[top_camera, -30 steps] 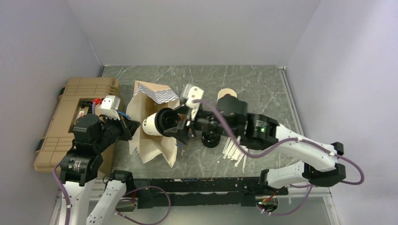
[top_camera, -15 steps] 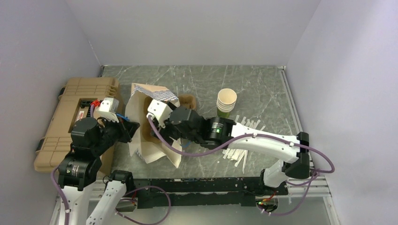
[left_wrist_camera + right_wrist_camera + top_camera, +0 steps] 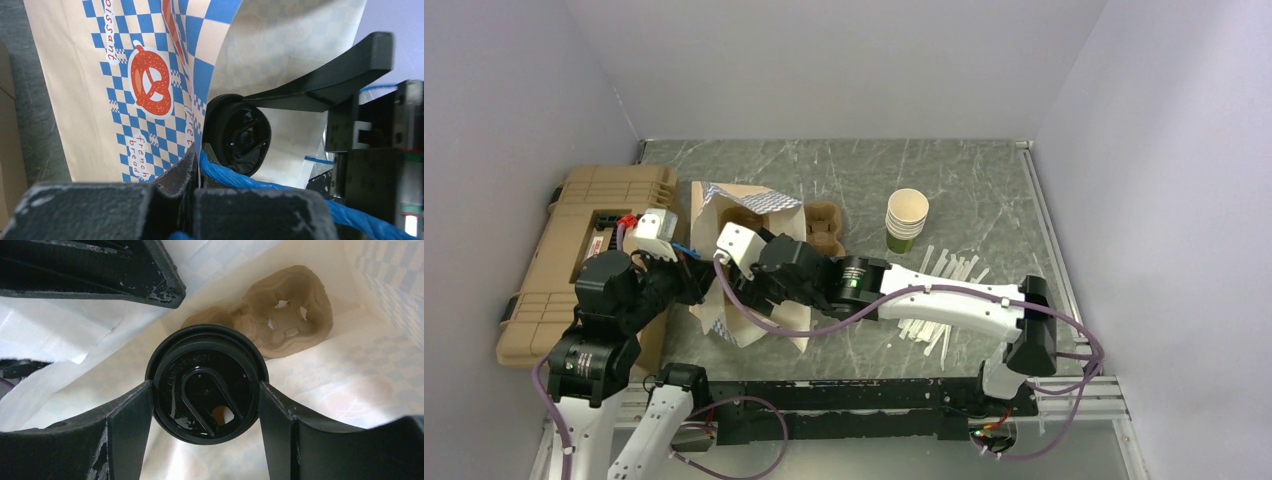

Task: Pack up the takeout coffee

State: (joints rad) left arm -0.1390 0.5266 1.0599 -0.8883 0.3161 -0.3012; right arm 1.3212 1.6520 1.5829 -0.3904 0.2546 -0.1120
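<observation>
Grasping the takeout coffee (image 3: pixel 204 390) by its black lid at frame centre, the right gripper (image 3: pixel 205 407) is seen well inside the paper bag (image 3: pixel 125 75); the left gripper (image 3: pixel 194 172), lower middle, is clenched on the bag's edge, seemingly so that the mouth is held open.

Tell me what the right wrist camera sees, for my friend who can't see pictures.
A coffee cup with a round black lid fills the middle, seen lid-first and gripped on both sides by the right arm's black jaws. The pale inside of a paper bag surrounds it, and a brown cardboard cup carrier lies beyond the cup.
</observation>
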